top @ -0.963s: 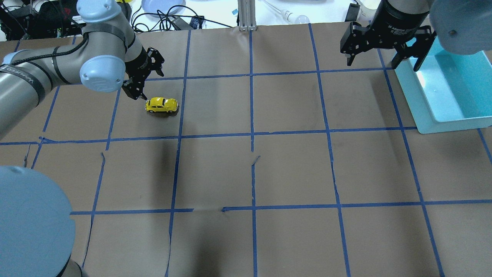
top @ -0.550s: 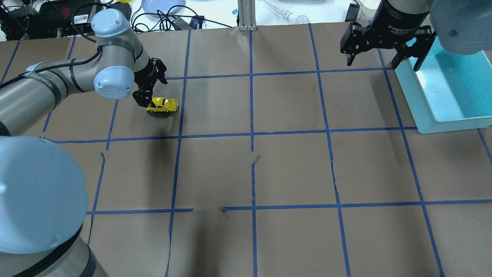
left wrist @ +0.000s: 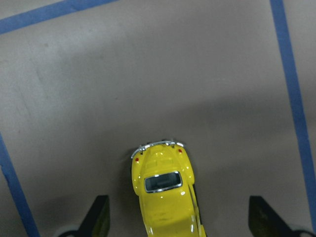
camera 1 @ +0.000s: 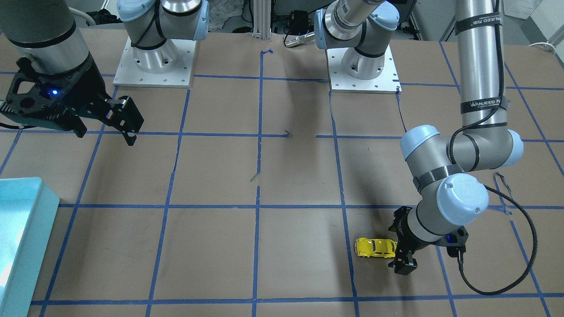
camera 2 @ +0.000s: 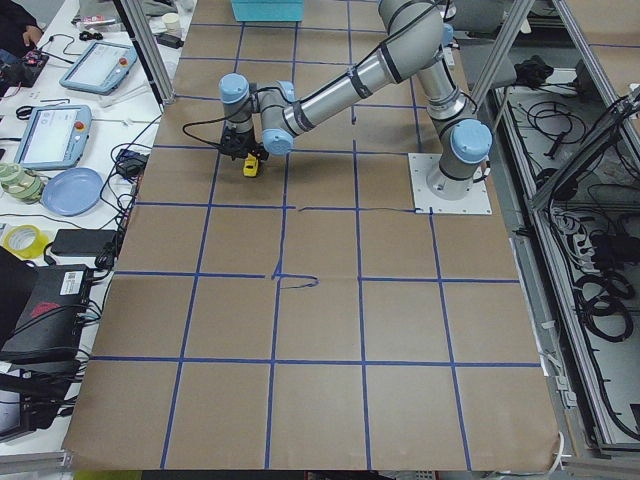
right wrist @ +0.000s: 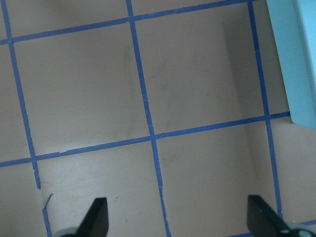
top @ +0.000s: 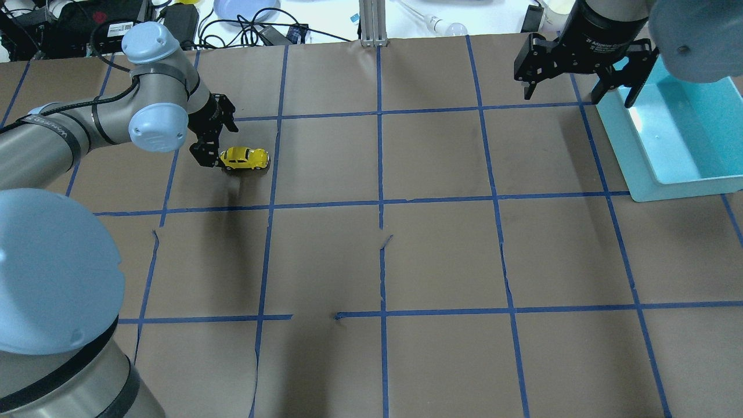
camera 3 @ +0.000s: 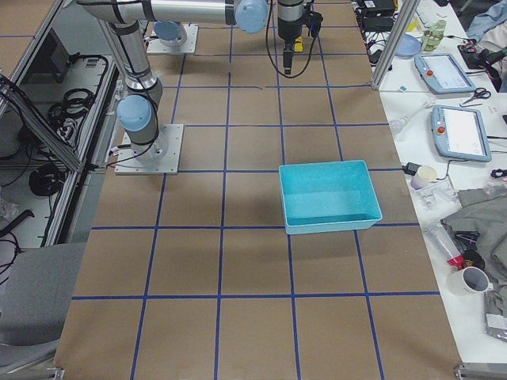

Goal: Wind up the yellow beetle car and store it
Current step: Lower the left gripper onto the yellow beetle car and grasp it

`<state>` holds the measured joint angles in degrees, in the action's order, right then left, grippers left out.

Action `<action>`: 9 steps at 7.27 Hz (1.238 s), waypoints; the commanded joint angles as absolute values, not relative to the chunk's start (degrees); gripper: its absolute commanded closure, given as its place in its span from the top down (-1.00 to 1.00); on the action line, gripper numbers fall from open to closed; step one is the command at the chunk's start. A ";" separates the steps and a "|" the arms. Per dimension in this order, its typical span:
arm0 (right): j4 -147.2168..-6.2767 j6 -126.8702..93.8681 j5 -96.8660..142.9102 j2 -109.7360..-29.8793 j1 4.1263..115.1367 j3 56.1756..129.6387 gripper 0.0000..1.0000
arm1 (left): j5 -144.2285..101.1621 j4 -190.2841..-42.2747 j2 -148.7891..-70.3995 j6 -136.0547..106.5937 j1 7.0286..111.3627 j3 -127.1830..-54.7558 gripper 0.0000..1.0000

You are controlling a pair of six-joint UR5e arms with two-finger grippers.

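The yellow car stands on its wheels on the brown paper-covered table, inside one of the squares marked out in blue tape, on the left arm's side and well apart from the blue tub at the other end. The left gripper is down low at one end of the car with its jaws spread wide. In the left wrist view the car's body runs up between the two dark fingers, with bare paper showing on either side, so neither finger touches it. The end of the car with the chrome bumper and two small red lights points away from the wrist.

The right gripper hangs above the table just beside the near corner of the tub, its jaws also parted and nothing between them. Its wrist camera looks down on tape lines and a strip of the tub's rim at the edge. The tub looks empty.
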<state>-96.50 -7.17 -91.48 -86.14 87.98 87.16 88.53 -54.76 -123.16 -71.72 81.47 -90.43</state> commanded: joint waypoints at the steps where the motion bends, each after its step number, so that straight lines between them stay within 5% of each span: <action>1: -96.50 -7.21 -91.41 -86.13 87.98 87.19 1.00 | 86.24 -54.67 -124.18 -76.19 81.47 -90.44 1.00; 3: -96.50 -7.21 -91.41 -86.13 87.98 87.10 1.00 | 84.90 -54.67 -124.89 -77.17 81.65 -90.53 1.00; 4: -96.50 -7.21 -91.41 -86.13 87.98 87.10 1.00 | 84.90 -54.58 -125.15 -76.73 81.65 -90.53 0.79; 6: -96.50 -7.21 -91.41 -86.13 87.98 87.10 1.00 | 84.73 -54.58 -125.16 -76.20 81.65 -90.18 -0.99; 9: -96.50 -7.21 -91.41 -86.13 87.98 87.10 1.00 | 84.12 -54.58 -124.72 -76.72 81.74 -90.00 -1.00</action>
